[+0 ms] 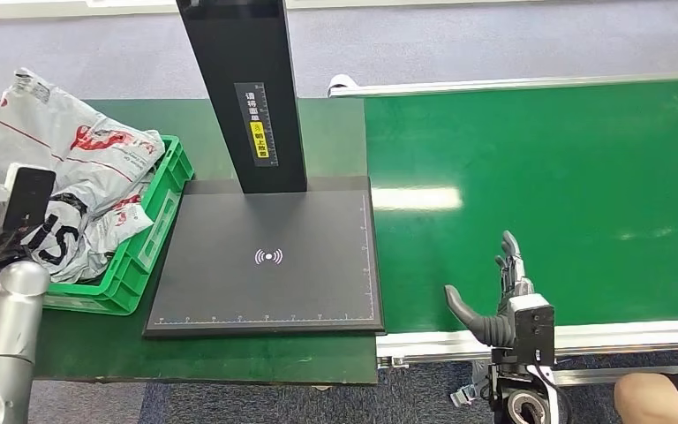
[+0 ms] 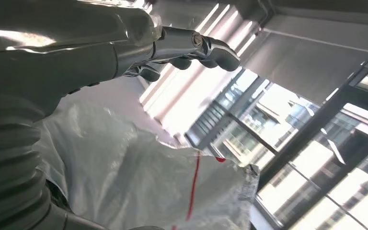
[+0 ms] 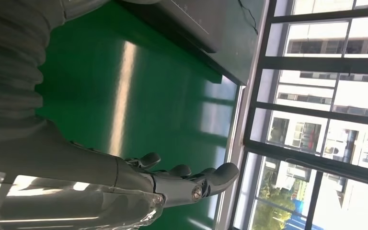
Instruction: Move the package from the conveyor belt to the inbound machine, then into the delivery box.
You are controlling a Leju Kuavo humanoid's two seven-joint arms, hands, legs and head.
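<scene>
The conveyor belt [image 1: 538, 203] runs green across the right side of the bench, its silver frame along the near edge. The right hand [image 1: 494, 296] stands over the belt's near edge with the thumb spread well away from the straight fingers and nothing between them; from the right wrist camera the same hand [image 3: 172, 184] reaches out flat above the green surface, fingers extended and parted. To the left of the belt sits the inbound machine [image 1: 265, 265], a flat black platform with a white wireless symbol at its centre and a black upright column [image 1: 247, 88] rising from its rear, bearing a label with a yellow patch. Just beside the platform's left edge stands the green delivery box [image 1: 146, 243], a plastic crate heaped with grey and white mailer bags. The package [image 1: 71, 146], a grey poly bag with red printing, lies on top of that heap, spilling above the crate's rim. The left arm [image 1: 0, 344] comes up at the near left corner, with a dark wrist unit in front of the crate. From the left wrist camera the left hand [image 2: 172, 48] is held above the crinkled bag [image 2: 148, 187] with fingers slightly curled and apart, holding nothing. A person's knee [image 1: 662, 397] shows at the lower right corner.
</scene>
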